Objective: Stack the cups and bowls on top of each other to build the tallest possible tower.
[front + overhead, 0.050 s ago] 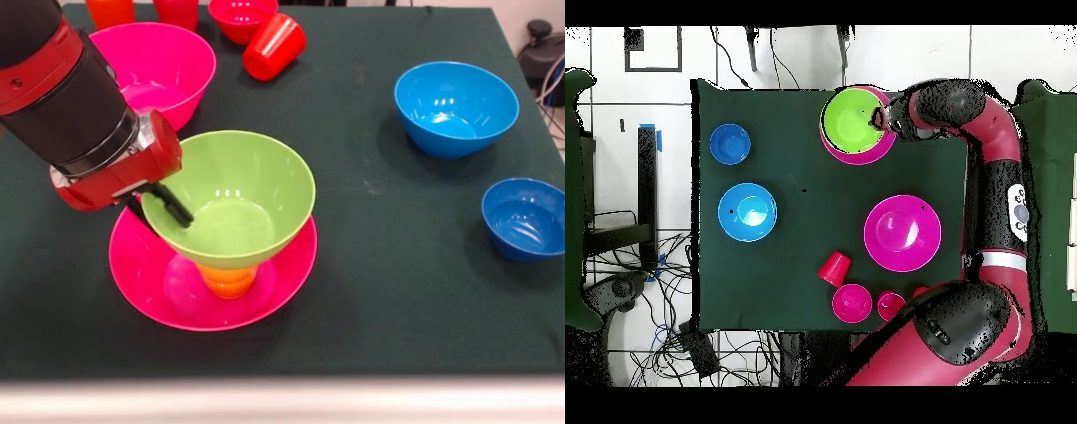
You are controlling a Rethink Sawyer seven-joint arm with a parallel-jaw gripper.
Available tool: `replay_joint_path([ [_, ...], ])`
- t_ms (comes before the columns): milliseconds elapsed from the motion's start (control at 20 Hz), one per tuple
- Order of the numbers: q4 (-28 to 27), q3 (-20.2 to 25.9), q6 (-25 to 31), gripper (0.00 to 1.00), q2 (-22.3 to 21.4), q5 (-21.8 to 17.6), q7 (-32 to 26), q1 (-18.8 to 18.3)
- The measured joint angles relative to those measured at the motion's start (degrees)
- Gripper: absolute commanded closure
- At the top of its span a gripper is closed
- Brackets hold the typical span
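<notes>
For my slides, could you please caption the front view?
Gripper fingers pinching the green bowl's rim, bowl atop yellow-orange cup in pink bowl.

The green bowl (234, 199) hides most of the yellow cup (228, 280) beneath it; overhead, that cup cannot be seen at all. At twelve o'clock in the front view, two cups (110, 11) and a small red bowl (243, 16) are cut by the edge. The gripper (157, 209) straddles the bowl's rim, one finger (174, 205) inside, the other mostly hidden.
</notes>
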Motion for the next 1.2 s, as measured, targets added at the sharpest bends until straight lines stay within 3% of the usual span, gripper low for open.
replay_joint_path([
  [850,0.0,-0.06,0.55,0.0,-0.22,-0.75,-2.19,-0.01],
  [1200,0.0,-0.27,6.25,0.0,-2.22,-0.79,-2.19,0.01],
])
